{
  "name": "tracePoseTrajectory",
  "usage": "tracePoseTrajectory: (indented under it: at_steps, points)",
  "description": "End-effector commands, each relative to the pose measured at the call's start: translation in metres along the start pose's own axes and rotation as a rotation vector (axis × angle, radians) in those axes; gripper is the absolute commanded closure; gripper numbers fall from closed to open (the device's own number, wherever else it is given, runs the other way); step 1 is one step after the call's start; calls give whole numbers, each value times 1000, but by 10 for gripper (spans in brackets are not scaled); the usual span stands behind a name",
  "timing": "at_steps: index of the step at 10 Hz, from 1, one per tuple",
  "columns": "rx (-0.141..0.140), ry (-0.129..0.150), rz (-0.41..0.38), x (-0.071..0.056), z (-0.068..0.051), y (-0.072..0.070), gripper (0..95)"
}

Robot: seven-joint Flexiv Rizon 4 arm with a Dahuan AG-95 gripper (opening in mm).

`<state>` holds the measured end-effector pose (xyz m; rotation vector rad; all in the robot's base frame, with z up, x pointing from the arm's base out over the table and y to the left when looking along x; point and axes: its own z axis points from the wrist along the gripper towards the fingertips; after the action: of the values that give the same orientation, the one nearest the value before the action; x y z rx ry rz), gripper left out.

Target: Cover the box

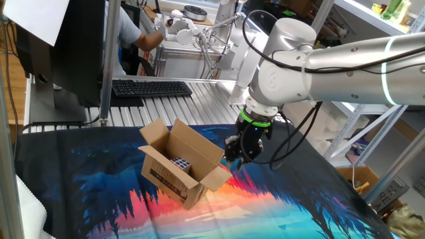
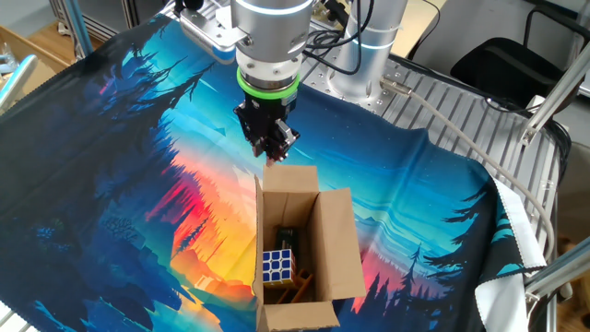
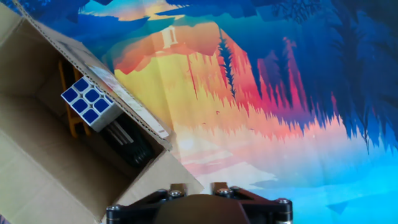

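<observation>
The box (image 1: 174, 176) is a small brown cardboard box with black print on its long side, standing on the colourful cloth with all its flaps open. It also shows in the other fixed view (image 2: 336, 249) and at the left of the hand view (image 3: 37, 130). Inside lie a blue and white puzzle cube (image 2: 277, 266) (image 3: 90, 102) and some dark and orange items. My gripper (image 1: 234, 158) (image 2: 273, 152) (image 3: 199, 186) points down at the outer edge of the short end flap (image 2: 290, 177). The fingertips look close together, but whether they pinch the flap is hidden.
The cloth (image 2: 138, 138) covers the table. A black keyboard (image 1: 151, 87), a monitor and a metal post (image 1: 106, 60) stand behind it. A paler carton (image 1: 362, 178) sits low at the right. Cables (image 2: 461, 120) run over the ribbed table top.
</observation>
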<state>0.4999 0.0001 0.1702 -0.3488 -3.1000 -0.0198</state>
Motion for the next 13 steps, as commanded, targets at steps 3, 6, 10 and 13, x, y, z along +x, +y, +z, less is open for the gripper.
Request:
tracePoseTrajectory:
  at_steps: [3,6,10,13]
  points:
    - [2,-1,-10,0,0,0,950]
    - [9,11,24,4,-4,6,950]
    - [18,32,97,12,-7,12,950]
    - [21,29,222,19,0,13,950]
